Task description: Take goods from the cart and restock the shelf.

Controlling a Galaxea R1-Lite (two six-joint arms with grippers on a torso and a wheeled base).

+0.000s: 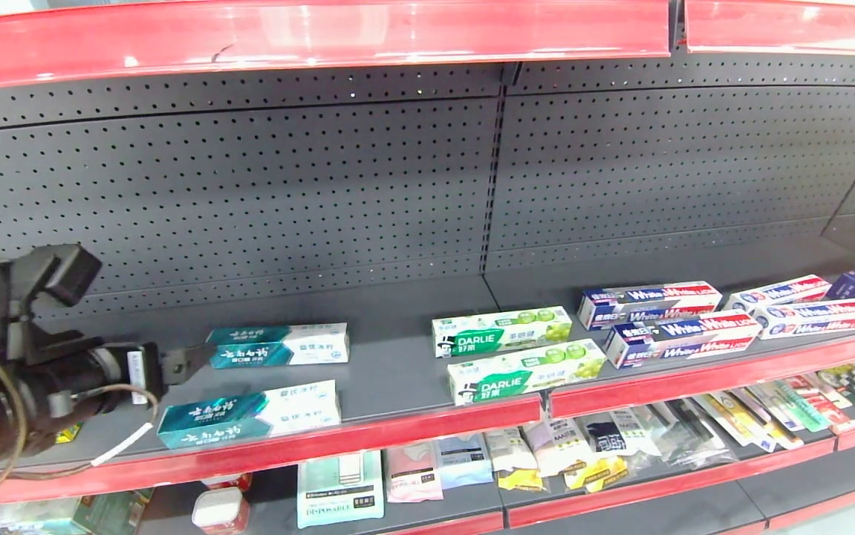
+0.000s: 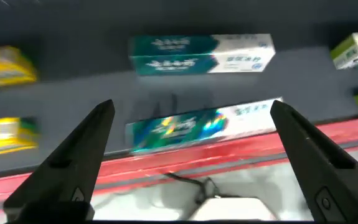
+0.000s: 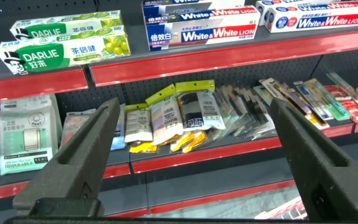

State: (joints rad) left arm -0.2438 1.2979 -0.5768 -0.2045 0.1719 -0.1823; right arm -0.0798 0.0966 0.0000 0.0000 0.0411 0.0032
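Note:
Two teal-and-white toothpaste boxes lie on the dark shelf (image 1: 397, 371), one at the front edge (image 1: 249, 414) and one behind it (image 1: 278, 345). My left gripper (image 1: 180, 363) hovers at the left end of these boxes, between the two rows. In the left wrist view it (image 2: 192, 107) stands open and empty, with the front teal box (image 2: 203, 127) and the rear one (image 2: 200, 53) beyond its fingers. My right gripper (image 3: 195, 102) is open and empty, facing the lower shelf of hanging pouches (image 3: 179, 115).
Green toothpaste boxes (image 1: 516, 353) and red-white-blue boxes (image 1: 672, 323) fill the shelf to the right. Yellow boxes (image 2: 4, 65) lie left of the teal ones. A red price rail (image 1: 323, 442) edges the shelf front. Another shelf (image 1: 308, 33) hangs overhead.

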